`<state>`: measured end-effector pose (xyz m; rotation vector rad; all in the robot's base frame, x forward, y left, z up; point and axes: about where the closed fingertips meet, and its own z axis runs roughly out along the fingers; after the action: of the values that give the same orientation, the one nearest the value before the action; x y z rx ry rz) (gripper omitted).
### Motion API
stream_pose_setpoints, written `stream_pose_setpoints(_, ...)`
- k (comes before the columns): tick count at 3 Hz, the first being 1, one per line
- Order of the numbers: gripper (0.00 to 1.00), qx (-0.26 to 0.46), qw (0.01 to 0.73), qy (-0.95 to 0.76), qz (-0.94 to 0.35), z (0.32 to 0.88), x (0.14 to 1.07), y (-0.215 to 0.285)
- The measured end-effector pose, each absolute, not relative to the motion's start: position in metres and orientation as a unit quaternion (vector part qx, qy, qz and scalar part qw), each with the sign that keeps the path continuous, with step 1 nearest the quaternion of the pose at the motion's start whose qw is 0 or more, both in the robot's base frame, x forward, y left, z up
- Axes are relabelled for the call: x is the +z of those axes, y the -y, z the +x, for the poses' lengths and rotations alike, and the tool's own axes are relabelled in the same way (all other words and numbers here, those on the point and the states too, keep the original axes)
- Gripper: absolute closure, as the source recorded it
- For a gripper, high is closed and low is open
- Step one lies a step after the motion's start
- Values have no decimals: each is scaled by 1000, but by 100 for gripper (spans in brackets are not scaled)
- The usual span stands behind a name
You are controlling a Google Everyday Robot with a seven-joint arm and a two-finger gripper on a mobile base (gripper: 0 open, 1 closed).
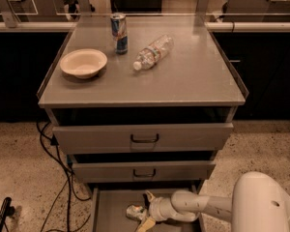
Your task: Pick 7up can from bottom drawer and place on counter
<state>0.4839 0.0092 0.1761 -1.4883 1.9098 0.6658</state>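
The bottom drawer [108, 211] is pulled out at the foot of the cabinet. The 7up can [134, 211], small, silvery and dented, lies on its side on the drawer floor. My gripper [146, 210] reaches in from the right, low in the drawer, just right of the can. Its tan fingers [149, 196] are spread, one behind the can and one in front, and the can's right end sits at the mouth between them. I cannot tell whether they touch it. The counter [183, 81] is the flat grey cabinet top above.
On the counter stand a cream bowl [83, 63] at the left, a tall blue-and-silver can [119, 33] and a clear bottle [152, 52] lying on its side. Two shut drawer fronts [144, 138] hang over the open drawer. Black cables [58, 178] trail on the floor at the left.
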Motion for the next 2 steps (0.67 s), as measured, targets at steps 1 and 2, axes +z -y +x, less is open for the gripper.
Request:
stream_pose_setpoints(1,0,246,303,-725,-567,485,166,-11)
stream_pose_setpoints(2,0,240,294,-732,-565,485,150,-11)
